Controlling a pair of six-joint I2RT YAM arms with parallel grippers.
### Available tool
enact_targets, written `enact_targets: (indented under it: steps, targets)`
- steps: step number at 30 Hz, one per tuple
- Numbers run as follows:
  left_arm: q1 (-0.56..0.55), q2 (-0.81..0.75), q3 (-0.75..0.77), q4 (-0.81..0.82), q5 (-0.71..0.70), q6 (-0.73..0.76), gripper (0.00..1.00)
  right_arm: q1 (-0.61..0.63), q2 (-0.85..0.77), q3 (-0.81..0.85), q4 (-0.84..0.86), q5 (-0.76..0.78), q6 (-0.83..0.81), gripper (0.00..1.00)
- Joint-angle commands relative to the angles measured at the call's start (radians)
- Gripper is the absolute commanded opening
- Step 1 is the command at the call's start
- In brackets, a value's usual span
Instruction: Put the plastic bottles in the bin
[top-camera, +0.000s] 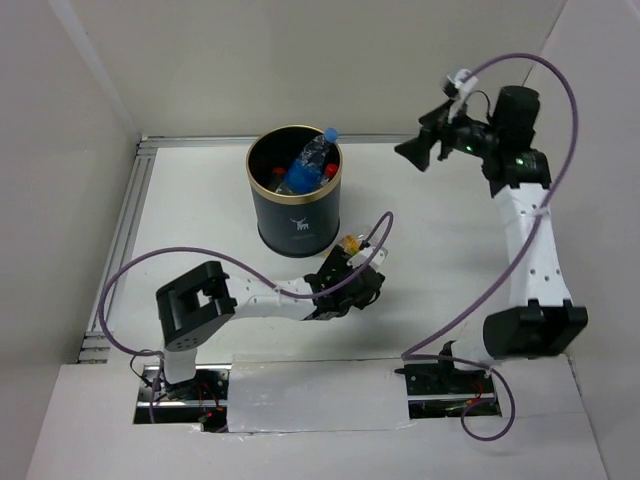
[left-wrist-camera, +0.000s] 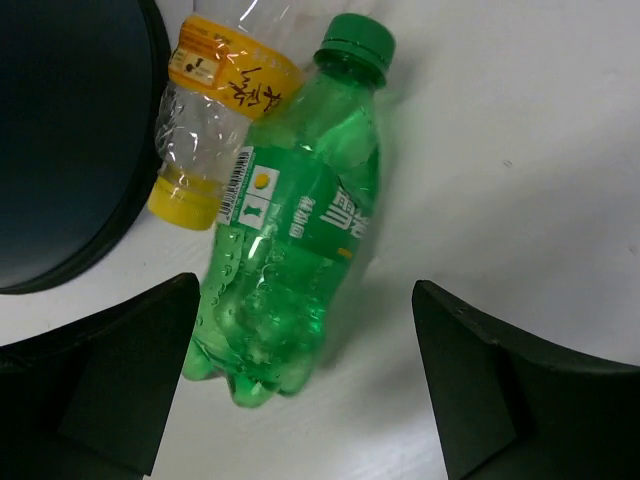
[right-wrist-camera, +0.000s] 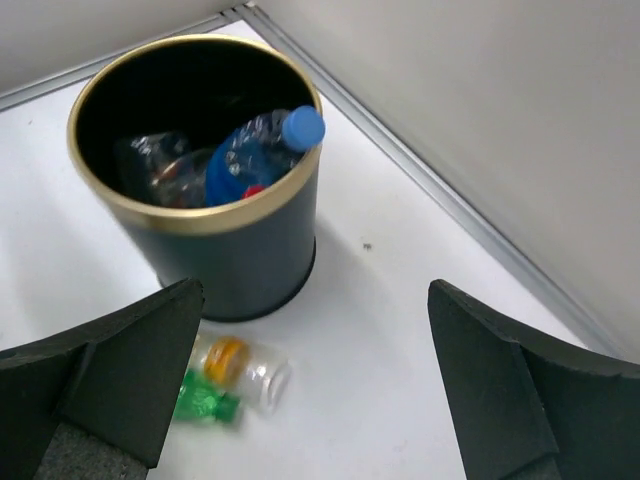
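Left arm folded low, elbow back, wrist pitched down over desk. Left tool spread wide and empty, straddling green bottle lying on its side, likely lined up for pickup. Clear yellow-capped bottle lies against it, just beside bin. Bin upright, several bottles inside, blue-capped bottle poking above gold rim. Right arm raised high at far right. Right tool splayed open, empty, angled toward bin, clear of left arm's work.
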Motion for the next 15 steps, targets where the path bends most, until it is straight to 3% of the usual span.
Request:
enact_targets:
  steps: [1,4,6,13,15]
  targets:
    - [0.026,0.079,0.077,-0.092,-0.035,-0.031,1.00,-0.073,-0.102,-0.104,-0.096,-0.140,-0.061,1.00]
    - [0.035,0.101,0.086,-0.103,-0.017,-0.053,0.91,-0.160,-0.148,-0.196,-0.122,-0.191,-0.081,1.00]
    - [0.035,0.101,0.075,-0.115,-0.005,-0.067,0.67,-0.196,-0.160,-0.256,-0.133,-0.221,-0.117,1.00]
    - [-0.031,0.009,-0.003,-0.092,0.084,-0.076,0.27,-0.245,-0.098,-0.281,-0.207,-0.240,-0.219,0.97]
    - [-0.065,-0.029,-0.023,-0.083,0.094,-0.094,0.06,-0.245,-0.055,-0.272,-0.247,-0.240,-0.266,0.96]
